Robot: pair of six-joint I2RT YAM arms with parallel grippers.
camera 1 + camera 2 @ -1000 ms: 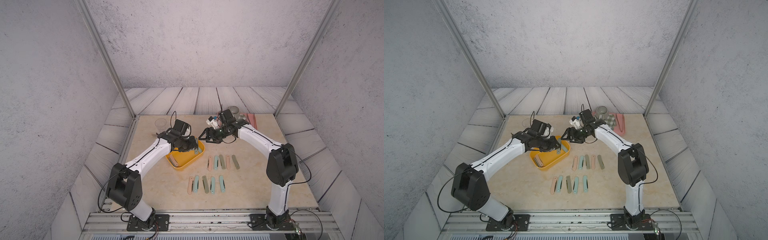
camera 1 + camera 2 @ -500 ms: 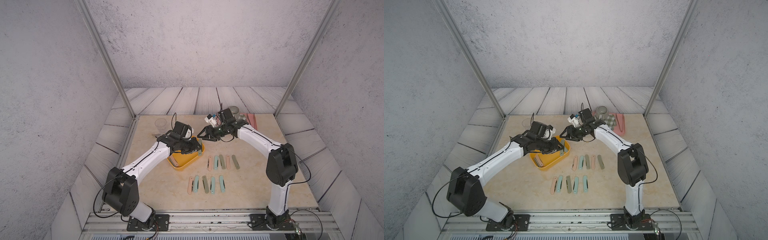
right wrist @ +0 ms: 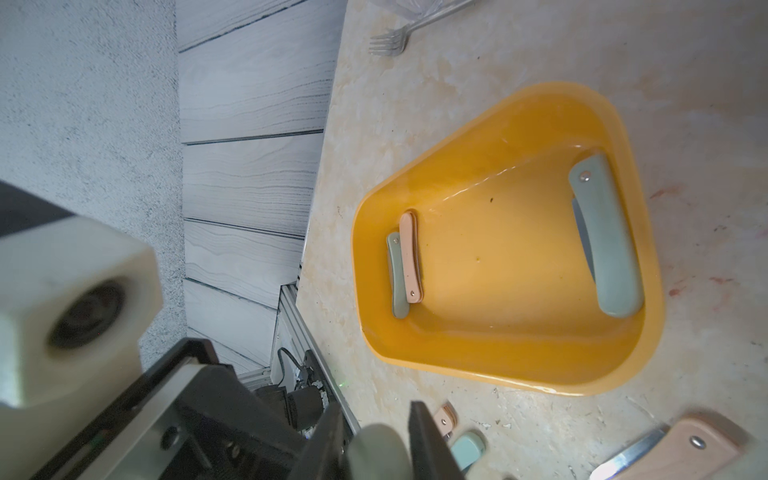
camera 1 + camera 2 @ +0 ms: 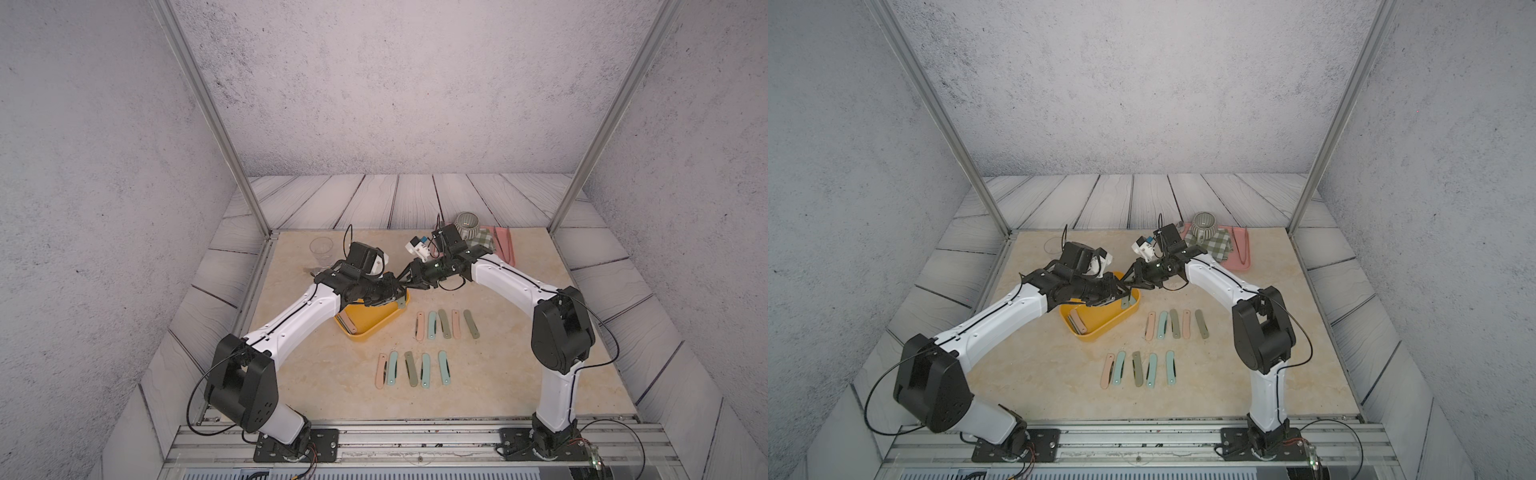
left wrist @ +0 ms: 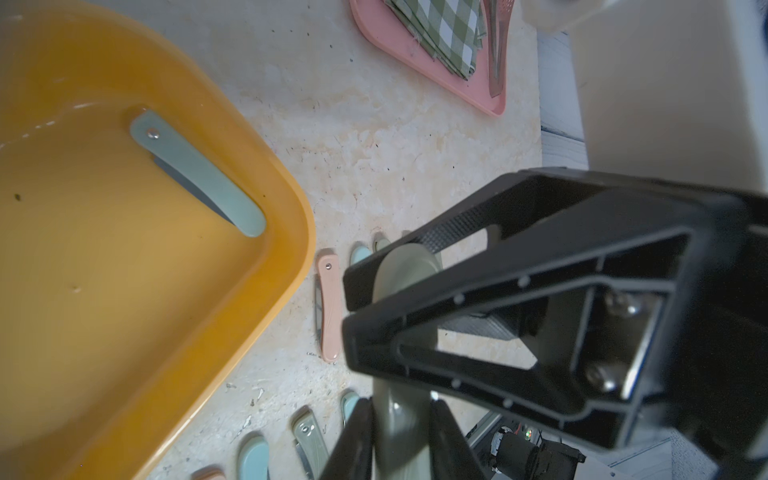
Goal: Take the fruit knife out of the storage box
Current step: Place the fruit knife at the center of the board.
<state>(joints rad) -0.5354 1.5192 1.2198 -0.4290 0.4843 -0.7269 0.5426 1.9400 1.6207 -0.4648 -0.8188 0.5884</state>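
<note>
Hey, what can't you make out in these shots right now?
Olive-green folding knife, held by left gripper and right gripper: top views, grippers cover most; wrist views, blurred.
Grey-blue folding knife in yellow-orange plastic storage box: top views, hidden under the grippers.
Metal fork: right wrist view, edge cuts handle.

Left arm (image 4: 299, 316) and right arm (image 4: 507, 278) stretch inward, forearms angled toward each other, tips almost meeting. Left gripper (image 5: 361, 316) clamps the olive fruit knife (image 5: 405, 266) crosswise. Right gripper (image 3: 376, 444), just beyond the left's fingertips, pinches the same knife's end.
</note>
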